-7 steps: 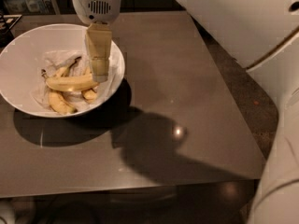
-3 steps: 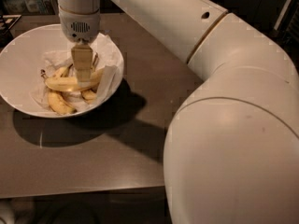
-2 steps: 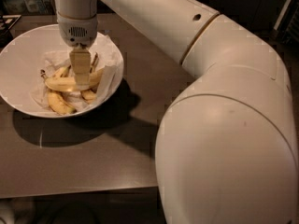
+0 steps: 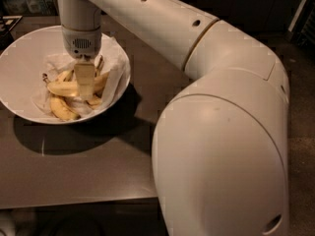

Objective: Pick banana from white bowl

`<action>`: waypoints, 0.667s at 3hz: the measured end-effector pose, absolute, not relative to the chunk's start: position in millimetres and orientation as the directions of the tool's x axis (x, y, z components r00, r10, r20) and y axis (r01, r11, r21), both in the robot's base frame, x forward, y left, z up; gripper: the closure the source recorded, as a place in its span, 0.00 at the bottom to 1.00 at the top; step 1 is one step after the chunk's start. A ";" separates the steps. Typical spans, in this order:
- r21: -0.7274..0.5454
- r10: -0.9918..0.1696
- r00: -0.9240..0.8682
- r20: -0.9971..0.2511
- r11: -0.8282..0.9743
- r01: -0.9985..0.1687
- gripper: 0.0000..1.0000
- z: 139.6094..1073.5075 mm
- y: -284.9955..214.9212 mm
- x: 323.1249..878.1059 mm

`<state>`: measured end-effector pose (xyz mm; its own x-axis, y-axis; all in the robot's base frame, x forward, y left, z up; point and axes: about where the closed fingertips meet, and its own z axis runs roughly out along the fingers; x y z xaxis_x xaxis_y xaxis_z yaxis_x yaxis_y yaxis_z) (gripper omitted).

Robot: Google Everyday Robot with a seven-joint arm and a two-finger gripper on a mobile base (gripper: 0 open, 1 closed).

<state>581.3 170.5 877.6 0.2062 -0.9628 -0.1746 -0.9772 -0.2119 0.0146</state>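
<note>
The white bowl stands at the table's far left. It holds several bananas on white paper. The banana, long and pale yellow, lies crosswise in the middle of the bowl. A shorter banana lies in front of it and another behind it. My gripper hangs straight down from the wrist into the bowl. It is right on the banana's middle and hides that part of it.
The grey-brown table ends in a front edge near the bottom of the view. My arm's large white elbow fills the right foreground and hides the table's right part. Crumpled white paper lines the bowl's right side.
The gripper has moved left and come down onto the long banana. The arm has swung further into view. The bananas lie as before.
</note>
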 end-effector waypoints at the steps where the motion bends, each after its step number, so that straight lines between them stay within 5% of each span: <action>1: 0.026 -0.963 0.205 -0.174 -0.213 -0.977 0.55 875.1 170.0 581.4; 2: 0.009 -0.961 0.202 -0.188 -0.207 -0.978 0.80 875.7 174.4 586.1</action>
